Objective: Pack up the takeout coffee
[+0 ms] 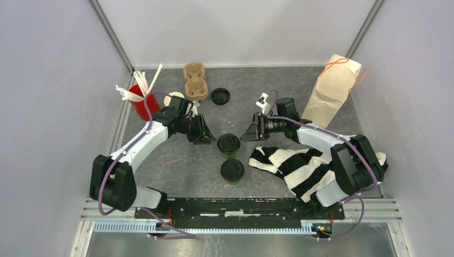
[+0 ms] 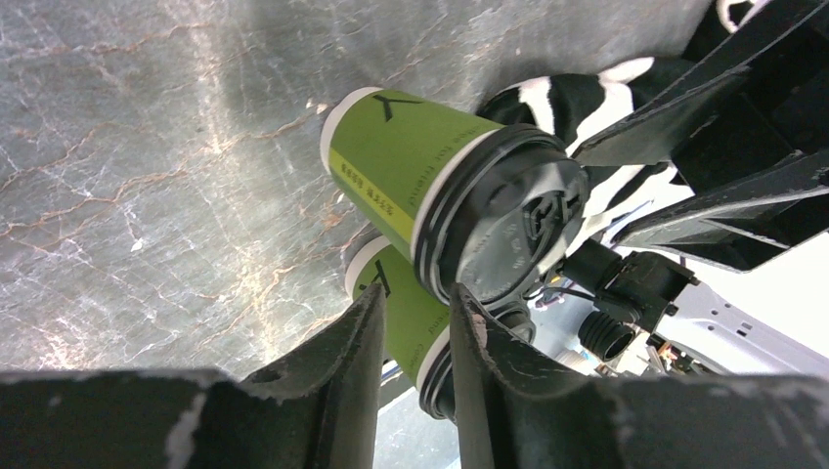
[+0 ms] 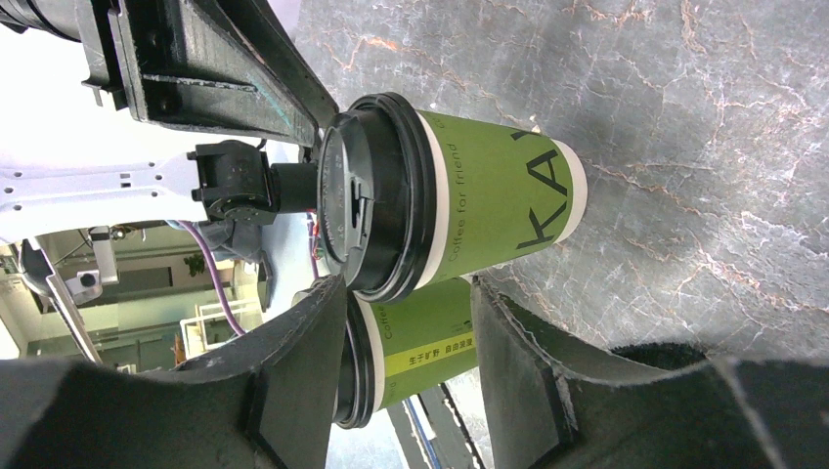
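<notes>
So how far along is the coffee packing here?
Done: the far cup and near cup are both lidded. In hand: the left jaws and right jaws flank the far cup, open, gripping nothing. To do: both cups stand on the table, neither yet in the carrier or bag.
</notes>
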Controlling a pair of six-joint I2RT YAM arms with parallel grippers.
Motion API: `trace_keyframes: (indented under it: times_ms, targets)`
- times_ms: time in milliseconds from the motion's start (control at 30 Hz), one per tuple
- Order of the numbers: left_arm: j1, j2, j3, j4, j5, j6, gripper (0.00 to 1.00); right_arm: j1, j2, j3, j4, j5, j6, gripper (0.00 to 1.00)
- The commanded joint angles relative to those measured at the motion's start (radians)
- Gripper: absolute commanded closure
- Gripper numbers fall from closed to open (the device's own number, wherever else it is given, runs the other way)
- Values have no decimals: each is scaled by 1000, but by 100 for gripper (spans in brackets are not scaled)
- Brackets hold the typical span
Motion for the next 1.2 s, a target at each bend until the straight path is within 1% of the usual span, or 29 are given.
trace_keyframes:
  times_ms: [0,100,300,567,733,1000,1167]
  targets:
    - [0,19,-17,59,77,15,61,9,18,5,56,0,14,45]
    - [0,13,-44,87,87,6,61,9,20,-10,72,0,24,45]
    - [0,12,-64,92,91,13,59,22,31,-31,103,3,42,46]
    - [0,21,-48,84,88,21,57,41,60,-26,130,7,59,49]
    - [0,-1,-13,41,61,32,55,40,63,-14,117,10,55,50]
    - [2,3,47,-5,-17,49,55,32,17,-15,66,24,30,50]
    - [3,35,49,18,-6,47,55,11,13,-31,75,30,37,50]
